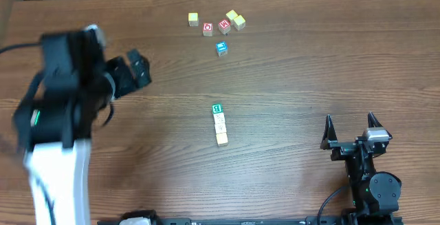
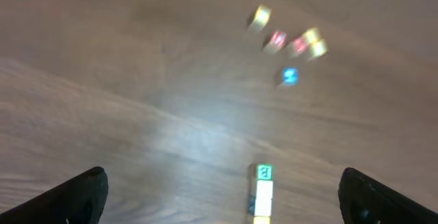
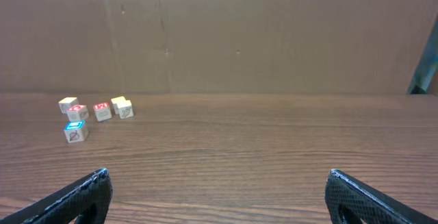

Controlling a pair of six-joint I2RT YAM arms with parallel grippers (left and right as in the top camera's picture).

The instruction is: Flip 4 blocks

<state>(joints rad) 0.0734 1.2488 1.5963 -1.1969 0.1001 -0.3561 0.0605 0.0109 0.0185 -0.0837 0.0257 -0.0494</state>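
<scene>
Table [image 1: 289, 80] matt wood-grain — blocks [image 1: 220, 122] seemingly wooden.

A green letter, seemingly a B, is shown on the teal-green block [image 1: 217, 108]; no other marking can be read.

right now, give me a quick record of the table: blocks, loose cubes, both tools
row: four blocks in a line at table centre, touching
row's far end: green-faced block
far cluster: red-faced and yellowish cubes, with a blue-faced cube just apart
left tool: open, empty, left of the row
right tool: open, empty, right of the row
</scene>
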